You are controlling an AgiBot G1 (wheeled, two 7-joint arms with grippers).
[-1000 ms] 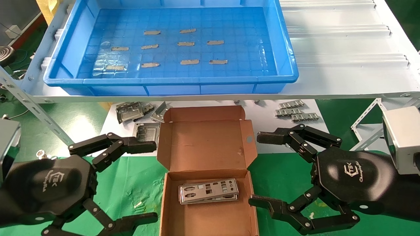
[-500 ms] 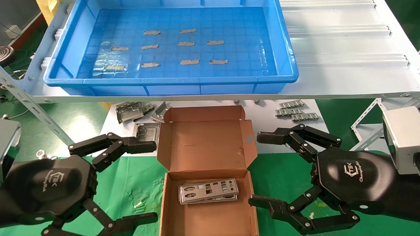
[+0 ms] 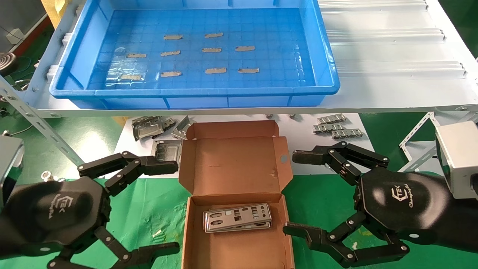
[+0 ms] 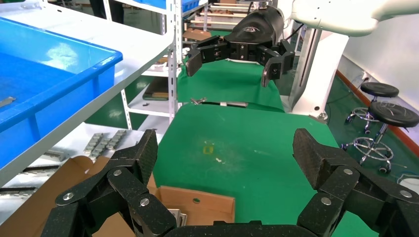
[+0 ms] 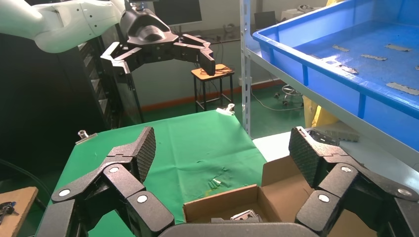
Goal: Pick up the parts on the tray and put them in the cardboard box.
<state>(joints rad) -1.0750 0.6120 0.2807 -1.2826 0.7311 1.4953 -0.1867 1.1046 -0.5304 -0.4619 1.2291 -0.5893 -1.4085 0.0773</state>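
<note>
The blue tray [image 3: 325,56] sits on the white shelf at the back; its gridded floor bears only short grey tape strips [image 3: 216,70], no parts. The brown cardboard box [image 3: 233,164] stands open on the green mat, lid folded back. Silver plates [image 3: 237,218] lie stacked in it; a corner of them shows in the right wrist view [image 5: 243,216]. My left gripper [image 3: 170,205] is open and empty to the left of the box. My right gripper [image 3: 297,192] is open and empty to its right. The box also shows in the left wrist view [image 4: 197,207].
Boxy grey brackets [image 3: 149,127] lie on the white sheet behind the box at left. Small ridged strips [image 3: 336,127] lie at right. A white corrugated panel [image 3: 392,48] lies right of the tray. Shelf frame bars [image 3: 41,125] slant down at both sides.
</note>
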